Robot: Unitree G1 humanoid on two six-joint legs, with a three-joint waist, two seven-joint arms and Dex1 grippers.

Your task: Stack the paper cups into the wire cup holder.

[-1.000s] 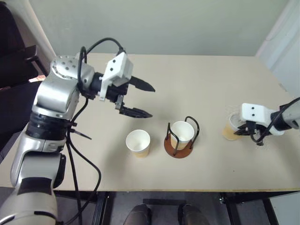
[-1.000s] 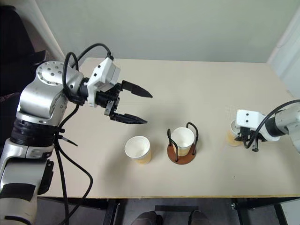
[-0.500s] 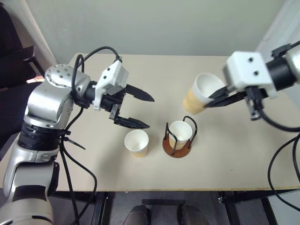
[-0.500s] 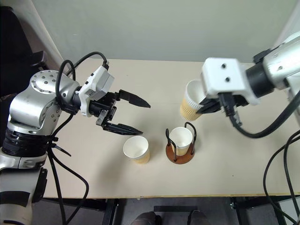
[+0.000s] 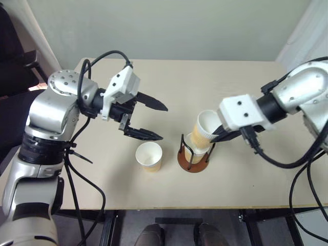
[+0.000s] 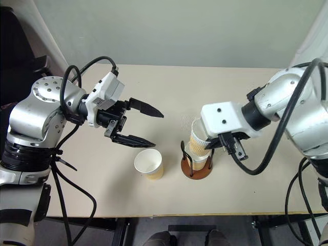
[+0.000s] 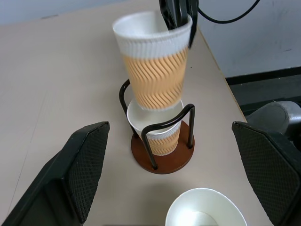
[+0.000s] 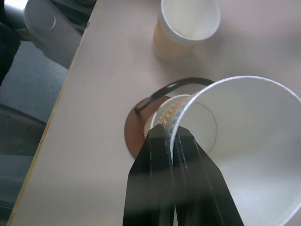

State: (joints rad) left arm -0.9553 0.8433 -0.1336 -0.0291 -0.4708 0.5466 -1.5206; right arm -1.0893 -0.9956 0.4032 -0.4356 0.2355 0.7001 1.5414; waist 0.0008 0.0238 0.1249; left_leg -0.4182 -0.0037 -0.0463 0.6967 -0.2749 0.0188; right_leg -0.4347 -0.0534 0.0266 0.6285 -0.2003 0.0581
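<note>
The right pincer (image 8: 171, 141) pinches the rim of one paper cup (image 7: 154, 70) and holds it just above the cup (image 7: 157, 136) sitting in the wire cup holder (image 7: 162, 155). The left pincer (image 5: 154, 122) is wide open and holds nothing. A third cup (image 5: 149, 156) stands on the counter (image 5: 230, 174) beside the holder.
</note>
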